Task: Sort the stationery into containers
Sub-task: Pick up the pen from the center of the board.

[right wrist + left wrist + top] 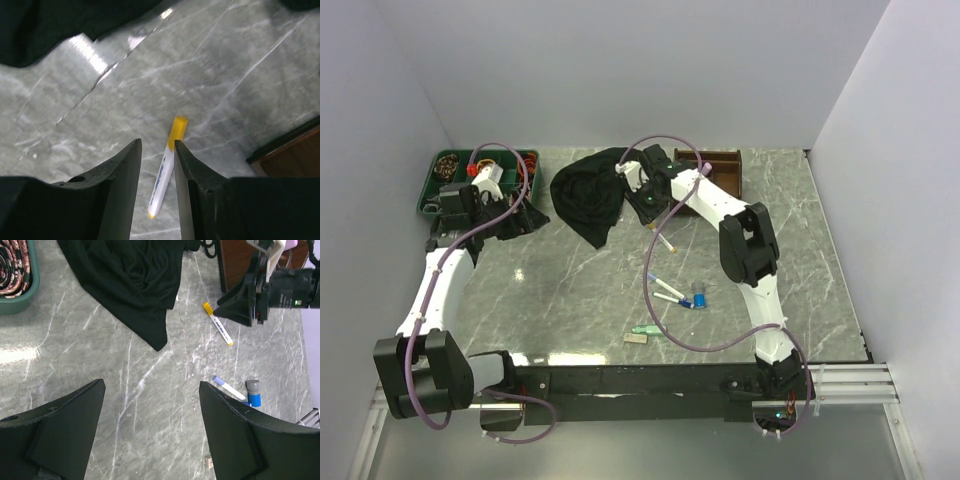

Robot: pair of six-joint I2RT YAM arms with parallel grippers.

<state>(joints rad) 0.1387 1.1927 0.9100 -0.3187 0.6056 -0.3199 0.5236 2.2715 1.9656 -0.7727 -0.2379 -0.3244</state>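
The yellow-capped marker [165,172] lies flat on the marble table [225,75] near the wooden organiser [295,155]. It looks light, stiff and slick, best pinched across its white mid-barrel. The right gripper [156,145] hangs over it with jaws part-way apart, gripping nothing, and the left gripper [151,384] gapes wide and empty.

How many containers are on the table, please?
2: a green tray at the far left; a brown wooden organiser at the far edge, right of the black cloth, which may hide more.
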